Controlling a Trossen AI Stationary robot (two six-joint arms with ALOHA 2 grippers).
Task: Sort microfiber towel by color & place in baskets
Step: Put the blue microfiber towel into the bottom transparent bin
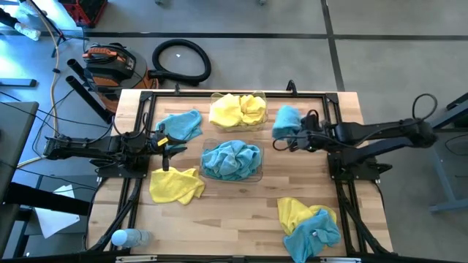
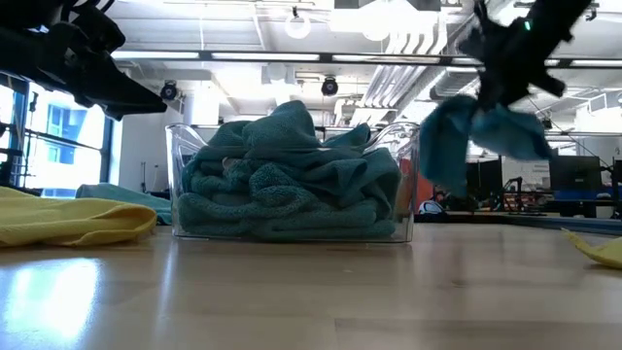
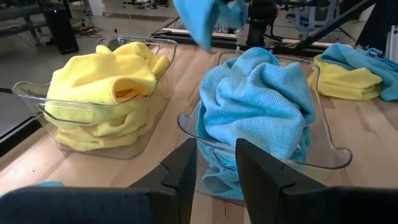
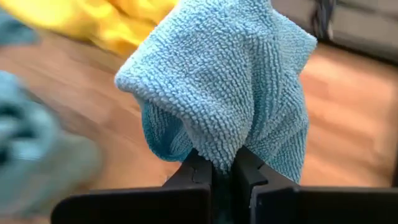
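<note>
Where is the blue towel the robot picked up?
The blue towel hangs from the right gripper, off the table, just right of the yellow basket and blue basket in the high view.

1. High view: even, bright overhead light, sharp all over; soft short shadows under the arms on the table (image 1: 241, 212).
2. Low view: backlit by ceiling lights (image 2: 379, 19), which blow out; arms read as dark silhouettes; glare on the near tabletop, foreground soft.
3. Left wrist view: bright, crisp.
4. Right wrist view: blue towel (image 4: 230, 81) sharp, background motion-blurred.
</note>
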